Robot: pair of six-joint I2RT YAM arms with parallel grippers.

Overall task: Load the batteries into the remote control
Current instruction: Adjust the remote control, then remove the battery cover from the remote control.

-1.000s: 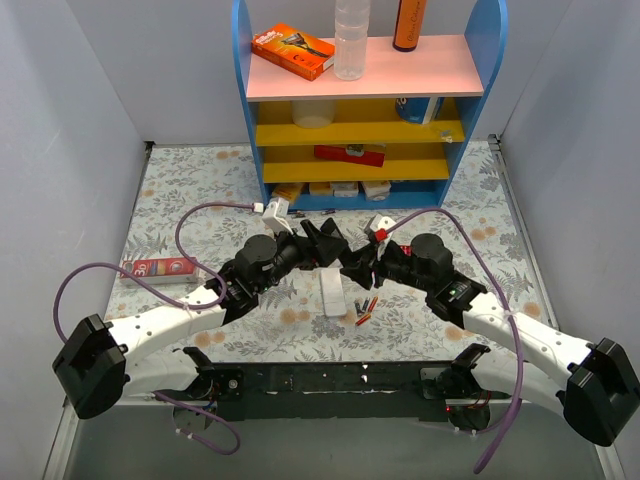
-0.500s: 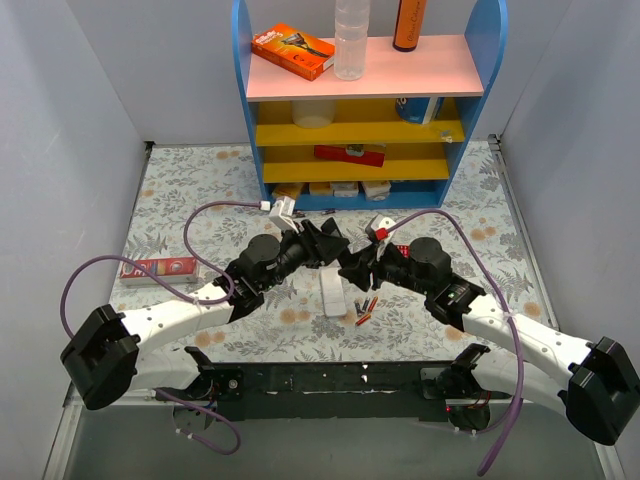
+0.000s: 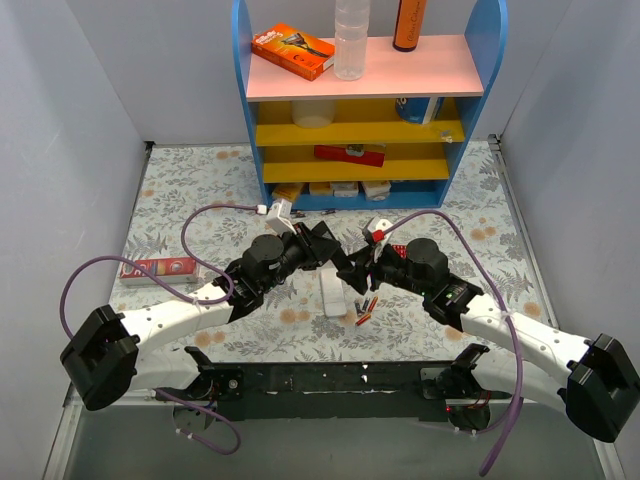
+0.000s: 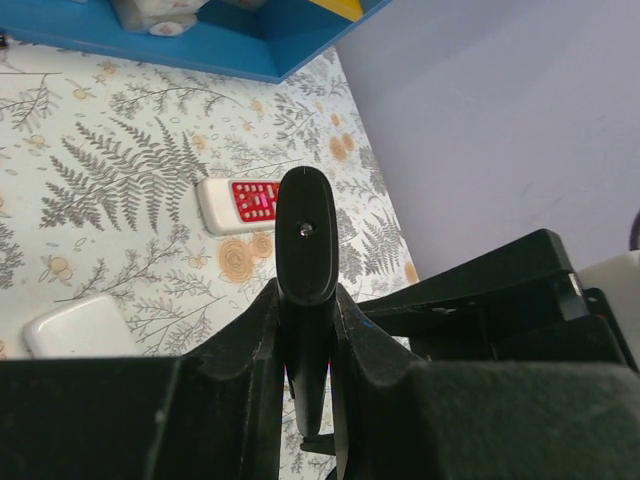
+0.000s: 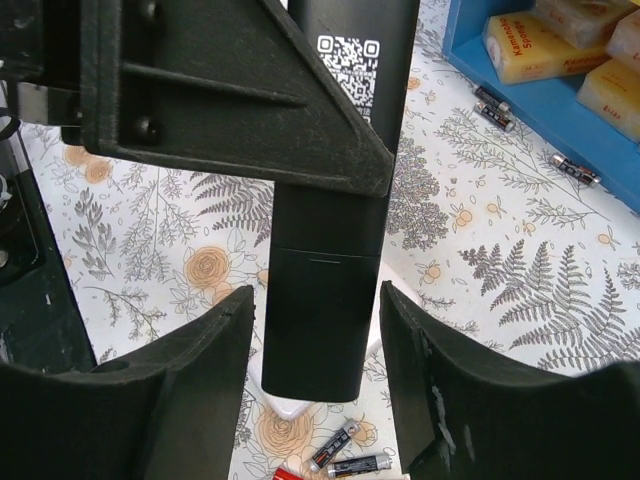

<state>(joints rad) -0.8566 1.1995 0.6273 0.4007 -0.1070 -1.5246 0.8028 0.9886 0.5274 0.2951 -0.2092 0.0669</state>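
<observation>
The white remote control [image 3: 331, 290] lies flat on the floral mat, between the two grippers and below them; the left wrist view shows it as well [image 4: 75, 325]. Several small batteries [image 3: 365, 308] lie just right of it, red-orange and dark [image 5: 345, 455]. My left gripper [image 3: 325, 245] is shut on a slim black remote [image 4: 305, 240] and holds it in the air. That black remote [image 5: 335, 200] has a QR label and a battery-cover seam. My right gripper [image 5: 318, 300] is open, its fingers on either side of the black remote's lower end without touching it.
A white remote with red buttons [image 4: 245, 203] lies on the mat to the right. The blue shelf unit [image 3: 365, 100] stands at the back, with soap bars [image 5: 530, 45] on its bottom shelf and loose batteries [image 5: 492, 107] before it. A red box [image 3: 158, 268] lies at the left.
My left gripper has closed on the black remote. My right gripper has opened wider and its fingers have come off that remote.
</observation>
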